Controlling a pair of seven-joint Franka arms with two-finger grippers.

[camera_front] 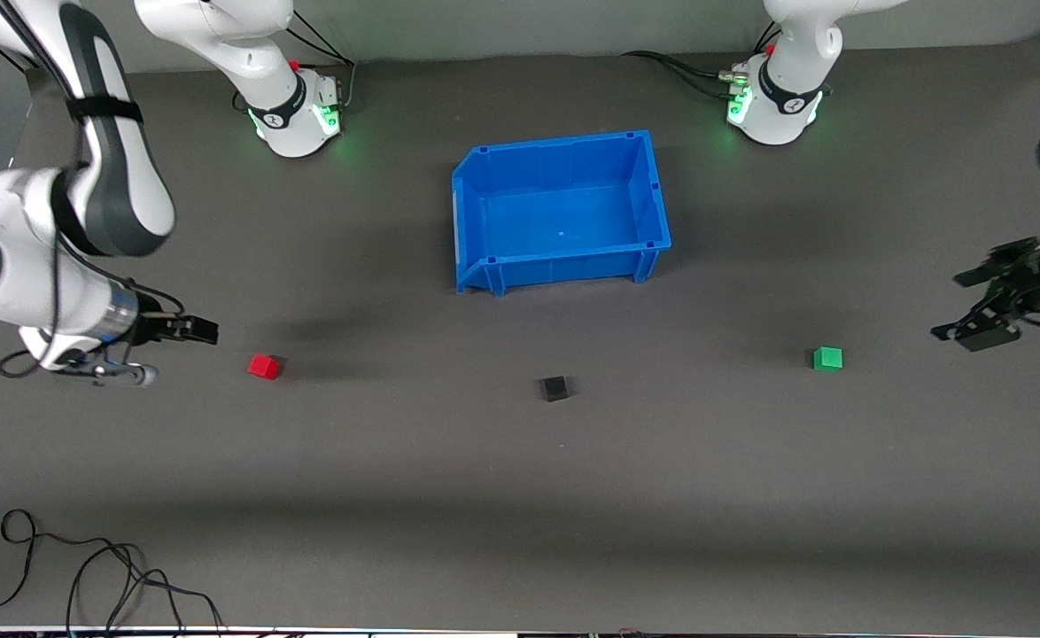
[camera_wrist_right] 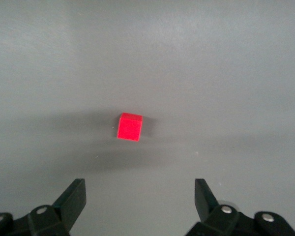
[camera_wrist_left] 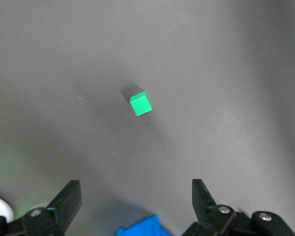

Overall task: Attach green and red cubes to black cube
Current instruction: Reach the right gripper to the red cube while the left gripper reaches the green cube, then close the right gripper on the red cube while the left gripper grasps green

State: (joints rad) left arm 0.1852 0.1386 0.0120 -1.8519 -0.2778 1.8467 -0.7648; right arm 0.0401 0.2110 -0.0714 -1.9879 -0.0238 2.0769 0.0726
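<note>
The red cube [camera_front: 264, 366] lies on the dark table toward the right arm's end. The black cube [camera_front: 554, 388] lies mid-table, a little nearer the camera. The green cube [camera_front: 827, 358] lies toward the left arm's end. My right gripper [camera_front: 179, 353] is open and empty, well above the table and apart from the red cube. In the right wrist view the red cube [camera_wrist_right: 130, 127] sits ahead of the open right gripper [camera_wrist_right: 137, 189]. My left gripper [camera_front: 952, 305] is open and empty, high above the table. In the left wrist view the green cube [camera_wrist_left: 140, 103] lies ahead of the left gripper [camera_wrist_left: 135, 189].
An empty blue bin [camera_front: 573, 263] stands mid-table, farther from the camera than the cubes; a corner of it shows in the left wrist view [camera_wrist_left: 142, 227]. Loose black cables [camera_front: 86, 576] lie by the table's near edge at the right arm's end.
</note>
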